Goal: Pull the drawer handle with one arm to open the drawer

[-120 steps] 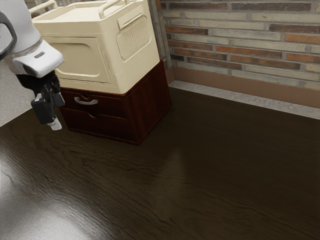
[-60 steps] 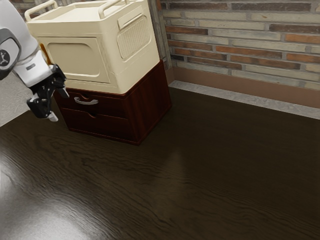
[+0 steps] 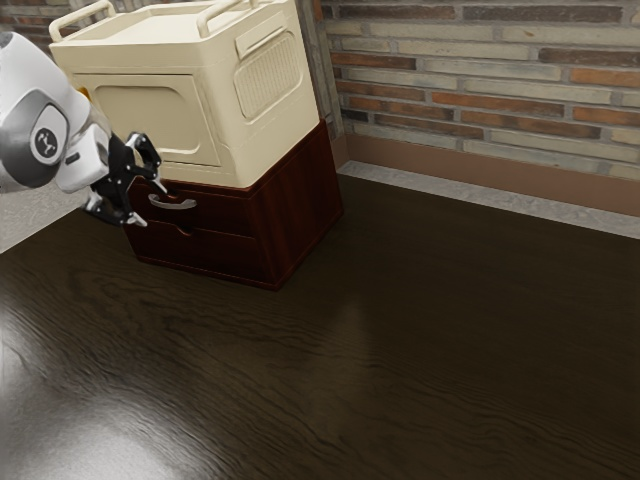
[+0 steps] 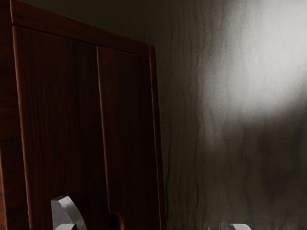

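Your gripper (image 3: 150, 203) hung with its fingers (image 3: 137, 219) spread, near the metal handle (image 3: 172, 204) on the closed upper drawer (image 3: 225, 215); the cabinet (image 3: 300, 205) stood by the table's (image 3: 400, 340) far edge, toward the exterior view's left.

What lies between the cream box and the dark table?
The dark red drawer unit: the cream box sits on it, the table beneath, in the exterior view.
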{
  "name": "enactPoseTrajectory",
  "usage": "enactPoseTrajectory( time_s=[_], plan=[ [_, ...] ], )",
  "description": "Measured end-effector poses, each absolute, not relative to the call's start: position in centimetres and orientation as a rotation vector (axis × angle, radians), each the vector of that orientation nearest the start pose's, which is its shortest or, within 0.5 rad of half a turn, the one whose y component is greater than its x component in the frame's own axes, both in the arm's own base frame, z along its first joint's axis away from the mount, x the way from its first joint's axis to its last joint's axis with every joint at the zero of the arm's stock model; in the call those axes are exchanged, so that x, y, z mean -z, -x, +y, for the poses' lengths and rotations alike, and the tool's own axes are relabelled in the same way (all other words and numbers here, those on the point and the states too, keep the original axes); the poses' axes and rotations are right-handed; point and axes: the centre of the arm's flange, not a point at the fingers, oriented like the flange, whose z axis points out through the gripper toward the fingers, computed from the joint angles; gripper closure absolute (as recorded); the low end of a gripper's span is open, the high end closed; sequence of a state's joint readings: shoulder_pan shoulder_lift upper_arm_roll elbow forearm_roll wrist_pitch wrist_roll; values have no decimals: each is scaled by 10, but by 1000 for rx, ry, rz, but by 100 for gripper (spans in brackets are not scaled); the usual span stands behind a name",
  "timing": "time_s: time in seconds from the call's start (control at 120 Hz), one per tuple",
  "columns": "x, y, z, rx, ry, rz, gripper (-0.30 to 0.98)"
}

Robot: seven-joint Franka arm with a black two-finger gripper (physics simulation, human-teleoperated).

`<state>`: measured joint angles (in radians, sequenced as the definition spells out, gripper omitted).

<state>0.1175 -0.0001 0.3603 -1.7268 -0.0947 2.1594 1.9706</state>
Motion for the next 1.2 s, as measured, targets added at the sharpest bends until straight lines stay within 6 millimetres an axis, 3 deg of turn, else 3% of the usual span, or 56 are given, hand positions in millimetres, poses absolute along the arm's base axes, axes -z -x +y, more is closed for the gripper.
enactPoseTrajectory(
  time_s=[0.325,0.533,0.692,1.083,1.2],
  plan=[
    [-597,-540,304,385,1912,1863,36],
    [-581,-556,303,407,1835,1922,41],
    [-579,-555,318,404,1802,1928,43],
    [-566,-568,321,393,1722,1994,43],
    [-561,-565,331,393,1728,1991,44]
  ],
)
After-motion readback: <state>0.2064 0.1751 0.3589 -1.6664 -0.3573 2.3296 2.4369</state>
